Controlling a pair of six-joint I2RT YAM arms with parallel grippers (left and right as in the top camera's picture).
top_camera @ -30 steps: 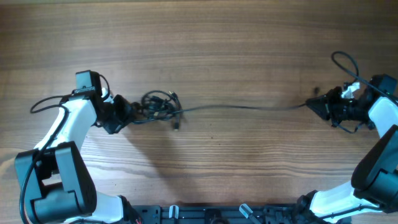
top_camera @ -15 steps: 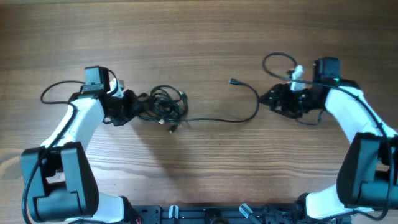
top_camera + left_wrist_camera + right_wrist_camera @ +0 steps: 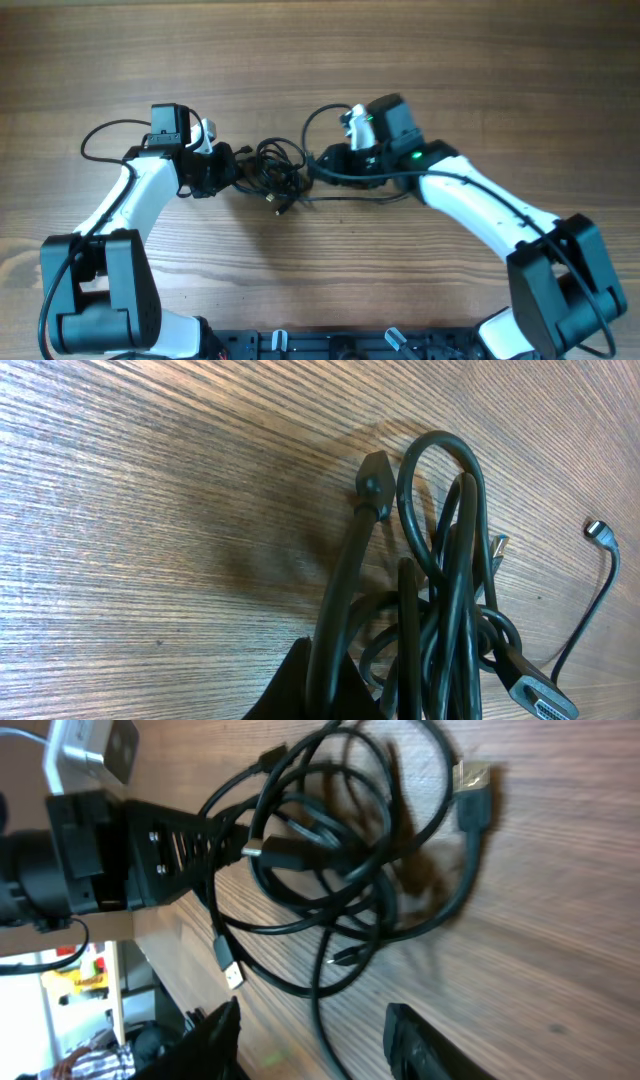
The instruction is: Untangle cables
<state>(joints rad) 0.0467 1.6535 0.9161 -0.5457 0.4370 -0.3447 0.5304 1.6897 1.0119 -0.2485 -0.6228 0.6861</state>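
The cables are a knotted bundle of thin black cords (image 3: 272, 170) on the wooden table, left of centre. My left gripper (image 3: 228, 172) is at the bundle's left side, shut on strands of it. The left wrist view shows a cord pinched between the dark fingertips (image 3: 330, 690), with the loops (image 3: 440, 590) beyond. My right gripper (image 3: 318, 165) is at the bundle's right side, open. In the right wrist view its fingers (image 3: 215, 1040) stand wide apart, with one strand running between them and the bundle (image 3: 330, 870) just ahead. A slack strand (image 3: 350, 195) trails under the right arm.
A loose plug (image 3: 280, 207) lies just in front of the bundle. A silver USB plug (image 3: 470, 775) and a small plug (image 3: 598, 530) stick out of it. The left arm's own thick wire (image 3: 100, 135) loops at far left. The arm bases (image 3: 330, 345) line the front edge.
My right arm has swung from the far right edge to the bundle and let go of the cable end. The stretched cable has gone slack. My left gripper shifted slightly right, still holding.
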